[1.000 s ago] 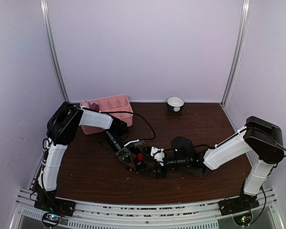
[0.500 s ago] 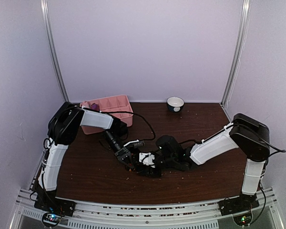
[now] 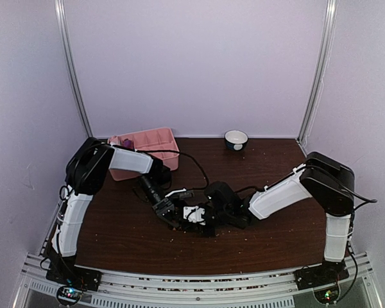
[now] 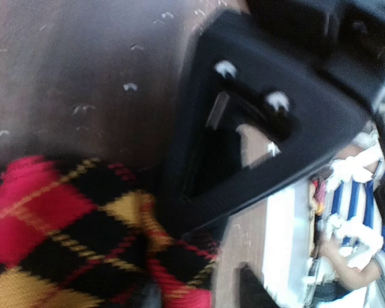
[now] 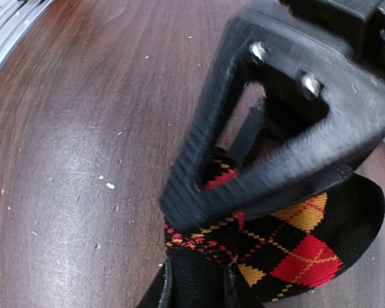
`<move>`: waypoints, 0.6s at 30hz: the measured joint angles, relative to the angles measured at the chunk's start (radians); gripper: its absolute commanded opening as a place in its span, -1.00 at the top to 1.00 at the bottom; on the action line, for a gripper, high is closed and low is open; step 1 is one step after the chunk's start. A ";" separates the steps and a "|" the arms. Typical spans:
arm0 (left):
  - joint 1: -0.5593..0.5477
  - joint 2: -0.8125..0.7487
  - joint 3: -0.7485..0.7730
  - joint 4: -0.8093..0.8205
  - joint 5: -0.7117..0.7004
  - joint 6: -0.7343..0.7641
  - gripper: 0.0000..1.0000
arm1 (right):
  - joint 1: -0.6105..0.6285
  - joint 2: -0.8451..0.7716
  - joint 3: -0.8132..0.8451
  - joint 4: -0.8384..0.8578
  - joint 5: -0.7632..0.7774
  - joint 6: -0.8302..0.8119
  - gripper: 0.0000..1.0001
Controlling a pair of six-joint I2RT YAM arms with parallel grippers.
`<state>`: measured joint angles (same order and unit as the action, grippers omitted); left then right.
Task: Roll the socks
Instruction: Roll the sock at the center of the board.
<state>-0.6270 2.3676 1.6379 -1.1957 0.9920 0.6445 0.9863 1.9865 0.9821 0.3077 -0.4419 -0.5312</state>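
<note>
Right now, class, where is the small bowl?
In the top view, the small bowl sits at the far edge of the table, right of the pink tray, near the back wall.

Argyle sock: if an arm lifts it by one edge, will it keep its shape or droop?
Probably droops: the argyle sock is soft knit, folded and bunched in the right wrist view. Pushed across the table, it would likely wrinkle rather than slide whole.
</note>
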 measured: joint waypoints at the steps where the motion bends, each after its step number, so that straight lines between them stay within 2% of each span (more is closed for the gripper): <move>1: 0.000 -0.001 0.002 -0.015 0.008 0.006 -0.14 | 0.000 0.000 0.004 -0.005 -0.003 0.004 0.79; 8: 0.014 -0.081 -0.047 0.017 -0.047 -0.002 -0.20 | 0.000 -0.001 0.013 -0.027 -0.021 0.063 0.97; 14: 0.068 -0.225 -0.122 0.155 -0.173 -0.074 -0.16 | 0.019 -0.020 0.006 -0.064 -0.021 0.159 1.00; 18: 0.084 -0.242 -0.119 0.216 -0.212 -0.106 -0.12 | 0.047 -0.041 -0.021 -0.066 -0.018 0.228 1.00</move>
<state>-0.5426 2.1258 1.5192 -0.9794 0.7803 0.5388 1.0336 1.9453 0.9607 0.2413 -0.4599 -0.3035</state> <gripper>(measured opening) 0.577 0.112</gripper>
